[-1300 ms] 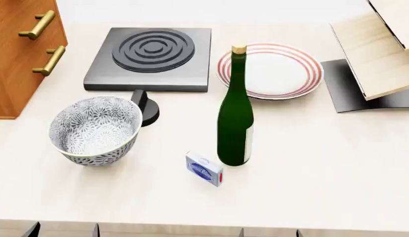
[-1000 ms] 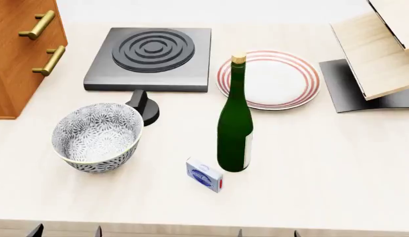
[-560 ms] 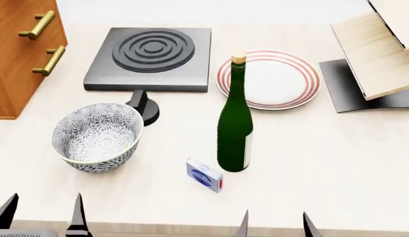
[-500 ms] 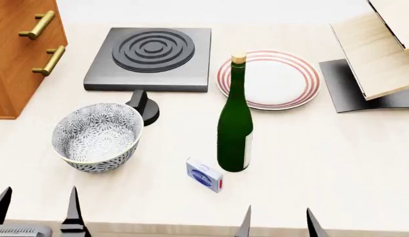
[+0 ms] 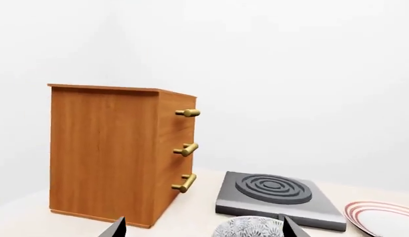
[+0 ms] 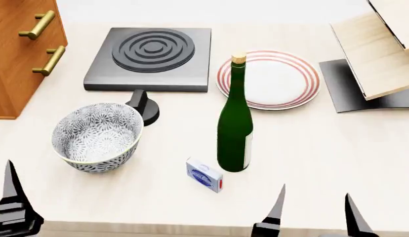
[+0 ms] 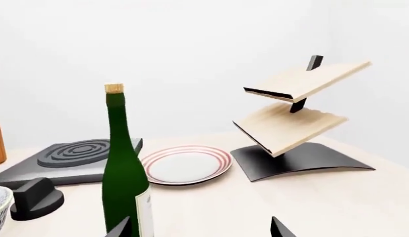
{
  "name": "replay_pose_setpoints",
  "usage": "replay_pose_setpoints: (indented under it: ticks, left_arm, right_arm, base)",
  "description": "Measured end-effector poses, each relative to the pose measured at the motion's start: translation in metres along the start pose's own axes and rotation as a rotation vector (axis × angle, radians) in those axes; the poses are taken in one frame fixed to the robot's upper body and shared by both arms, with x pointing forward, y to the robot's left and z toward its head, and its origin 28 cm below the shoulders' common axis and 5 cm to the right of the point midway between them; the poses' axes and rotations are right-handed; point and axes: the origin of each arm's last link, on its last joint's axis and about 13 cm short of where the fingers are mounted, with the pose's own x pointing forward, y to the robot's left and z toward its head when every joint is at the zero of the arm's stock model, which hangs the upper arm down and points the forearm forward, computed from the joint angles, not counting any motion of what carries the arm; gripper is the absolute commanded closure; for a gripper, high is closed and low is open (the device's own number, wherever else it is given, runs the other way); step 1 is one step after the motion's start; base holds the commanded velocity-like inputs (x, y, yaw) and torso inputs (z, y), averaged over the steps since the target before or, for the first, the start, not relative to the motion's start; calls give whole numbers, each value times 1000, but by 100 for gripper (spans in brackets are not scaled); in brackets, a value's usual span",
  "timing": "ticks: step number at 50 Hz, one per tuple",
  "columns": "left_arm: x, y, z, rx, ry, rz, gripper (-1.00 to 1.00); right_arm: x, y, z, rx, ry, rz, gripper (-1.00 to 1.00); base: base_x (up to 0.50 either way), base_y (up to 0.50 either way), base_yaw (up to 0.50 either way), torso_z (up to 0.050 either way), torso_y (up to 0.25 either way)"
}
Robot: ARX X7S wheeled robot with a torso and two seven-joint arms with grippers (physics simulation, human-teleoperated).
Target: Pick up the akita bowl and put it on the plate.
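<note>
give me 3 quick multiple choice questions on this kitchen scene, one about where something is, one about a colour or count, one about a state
1. What stands between the akita bowl and the plate?
A. green bottle
B. wooden cabinet
C. tiered shelf

2. What colour are the plate's rim rings?
A. blue
B. red
C. black

3. What state is the right gripper in?
A. shut on the bowl
B. shut on the bottle
C. open, holding nothing

Answers:
1. A: the green bottle rises in the gap between them in the head view.
2. B: red rings circle the white plate.
3. C: its fingers stand apart above bare counter.
</note>
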Motion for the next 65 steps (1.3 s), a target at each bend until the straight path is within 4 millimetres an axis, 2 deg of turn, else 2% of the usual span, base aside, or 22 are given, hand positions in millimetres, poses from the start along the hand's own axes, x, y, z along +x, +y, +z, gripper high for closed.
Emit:
replay_pose_setpoints:
  ticks: [15, 33, 58, 65]
  left_arm:
    - [-2, 7, 3, -1, -18, 37, -100]
    - [-3, 7, 1, 3, -16, 31, -100]
    - [-2, 6, -4, -2, 0, 19, -100]
    - [-2, 5, -4, -6, 1, 17, -100]
  right_arm:
    - [1, -6, 4, 21, -14, -31, -100]
    - [-1, -1, -1, 16, 3, -12, -100]
    - [0, 3, -5, 15, 36, 27, -100]
    - [-1, 3, -6, 9, 33, 26, -100]
  base:
    - [0, 0, 0, 0, 0]
    - [0, -1, 0, 0, 0]
    - [0, -386, 0, 0, 0]
    - [0, -43, 0, 0, 0]
